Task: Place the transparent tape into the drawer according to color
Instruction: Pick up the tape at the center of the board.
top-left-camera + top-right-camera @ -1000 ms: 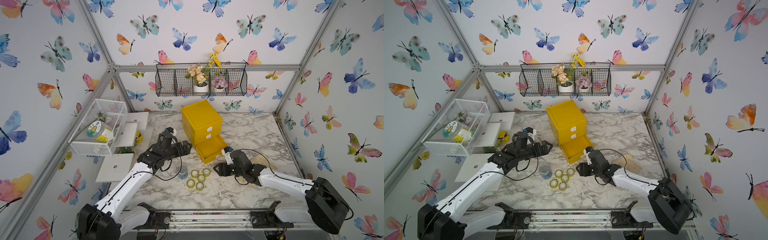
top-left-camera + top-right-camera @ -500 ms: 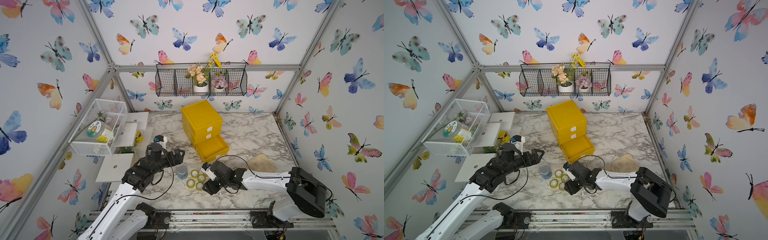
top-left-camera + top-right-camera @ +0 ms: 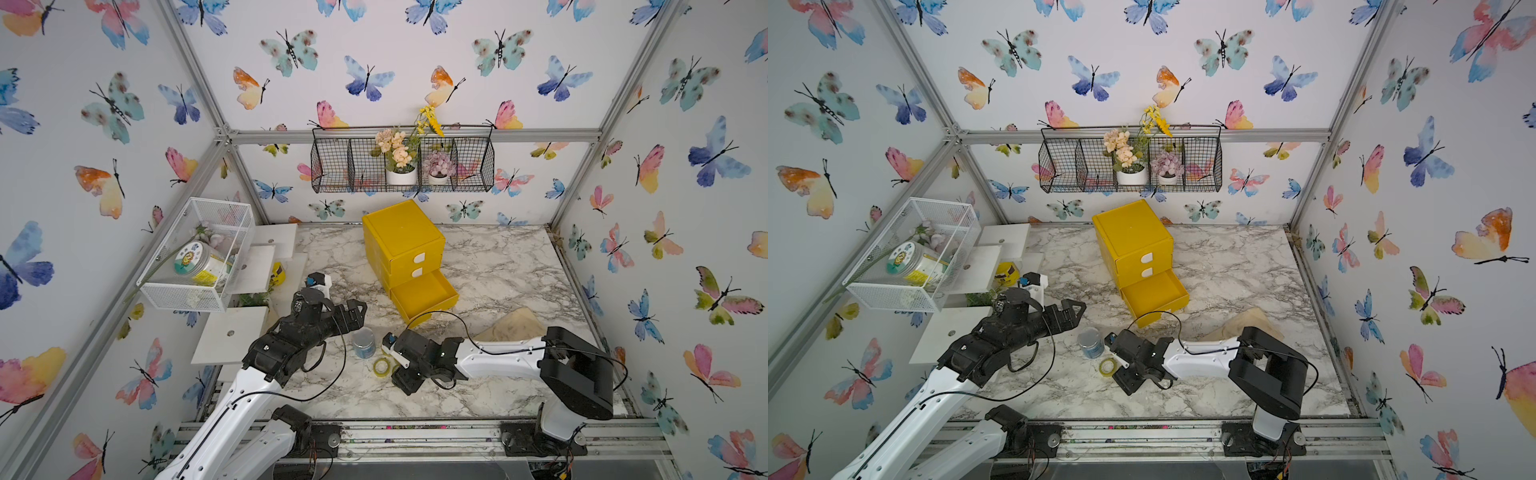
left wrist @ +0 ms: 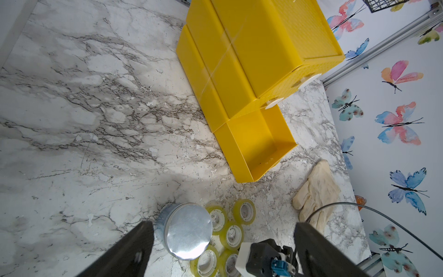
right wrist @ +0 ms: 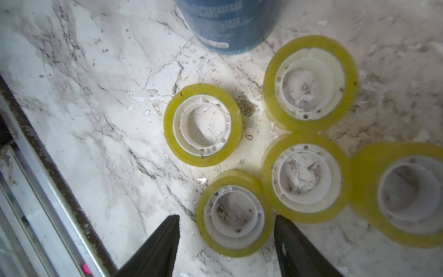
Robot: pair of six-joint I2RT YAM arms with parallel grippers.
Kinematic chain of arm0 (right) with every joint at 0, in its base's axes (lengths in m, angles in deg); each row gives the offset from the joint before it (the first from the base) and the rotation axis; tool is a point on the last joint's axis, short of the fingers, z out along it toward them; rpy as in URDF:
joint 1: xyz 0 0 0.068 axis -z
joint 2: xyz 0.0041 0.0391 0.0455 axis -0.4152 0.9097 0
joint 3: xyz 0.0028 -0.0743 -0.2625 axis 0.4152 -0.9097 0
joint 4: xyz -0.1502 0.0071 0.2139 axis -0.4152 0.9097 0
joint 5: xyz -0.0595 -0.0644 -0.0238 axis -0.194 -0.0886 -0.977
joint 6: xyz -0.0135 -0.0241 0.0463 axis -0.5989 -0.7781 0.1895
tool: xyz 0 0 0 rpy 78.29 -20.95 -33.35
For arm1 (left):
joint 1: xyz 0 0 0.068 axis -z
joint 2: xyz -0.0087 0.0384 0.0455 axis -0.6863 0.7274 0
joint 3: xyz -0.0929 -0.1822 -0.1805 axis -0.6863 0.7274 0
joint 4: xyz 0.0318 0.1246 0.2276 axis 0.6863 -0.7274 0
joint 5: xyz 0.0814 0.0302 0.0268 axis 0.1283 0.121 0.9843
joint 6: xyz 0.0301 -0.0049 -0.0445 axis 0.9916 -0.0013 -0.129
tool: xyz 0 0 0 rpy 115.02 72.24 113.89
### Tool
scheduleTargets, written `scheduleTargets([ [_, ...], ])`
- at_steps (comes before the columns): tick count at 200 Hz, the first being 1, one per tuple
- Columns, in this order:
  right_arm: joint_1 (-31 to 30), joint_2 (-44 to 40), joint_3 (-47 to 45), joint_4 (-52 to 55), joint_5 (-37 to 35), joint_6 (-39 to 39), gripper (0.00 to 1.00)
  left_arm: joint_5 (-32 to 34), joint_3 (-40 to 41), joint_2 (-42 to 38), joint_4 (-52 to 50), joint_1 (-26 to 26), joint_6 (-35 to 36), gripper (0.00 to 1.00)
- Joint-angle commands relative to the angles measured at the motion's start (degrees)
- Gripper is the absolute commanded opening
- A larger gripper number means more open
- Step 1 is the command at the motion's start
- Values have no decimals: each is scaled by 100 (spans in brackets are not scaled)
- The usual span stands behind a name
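Note:
Several yellow-green rolls of transparent tape [image 5: 203, 124] lie flat on the marble beside a blue-grey jar. My right gripper [image 5: 226, 221] hangs low over them, open, its fingertips [image 5: 167, 235] on either side of the nearest roll [image 5: 233, 213] with a gap on one side. In both top views the right gripper [image 3: 401, 374] [image 3: 1127, 376] hides all but one roll [image 3: 381, 366] [image 3: 1108, 366]. The yellow cabinet [image 3: 401, 232] has its bottom drawer [image 3: 424, 297] [image 4: 259, 144] pulled out and empty. My left gripper [image 3: 353, 309] [image 4: 223, 224] is wide open and empty, left of the drawer.
The blue-grey jar [image 3: 363, 343] [image 4: 187, 230] with a silvery lid stands close to the tape cluster. A beige glove [image 3: 511, 328] lies right of the drawer. A white mesh basket [image 3: 195, 253] and white shelves [image 3: 228, 334] line the left wall; a black wire basket [image 3: 401, 160] hangs at the back.
My right arm swung from beside the open drawer down over the tape cluster. My left arm pulled back from the drawer toward the near left. The drawer stayed open.

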Motion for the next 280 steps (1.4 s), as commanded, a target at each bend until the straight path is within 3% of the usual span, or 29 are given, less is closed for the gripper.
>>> scheduleTargets([
  [1, -97, 193, 219, 254, -270, -113, 68, 185, 74, -37, -71, 15, 16, 96],
  [86, -204, 638, 531, 772, -800, -86, 62, 212, 90, -40, -86, 16, 12, 96],
  [128, -305, 753, 579, 942, -870, -192, 52, 226, 94, -34, -76, 17, 16, 96],
  [157, -302, 442, 413, 687, -659, -205, 42, 251, 91, -38, -85, 15, 16, 96],
  [199, -243, -273, 350, 520, -493, -289, 39, 280, 125, -56, -102, 16, 10, 96],
  [238, 227, -1089, 408, 505, -585, -298, 40, 238, 188, -70, -78, 14, 7, 96],
  [280, 1594, -1490, 537, 10, -900, -202, 39, 108, 292, -41, 10, 12, -9, 96],
])
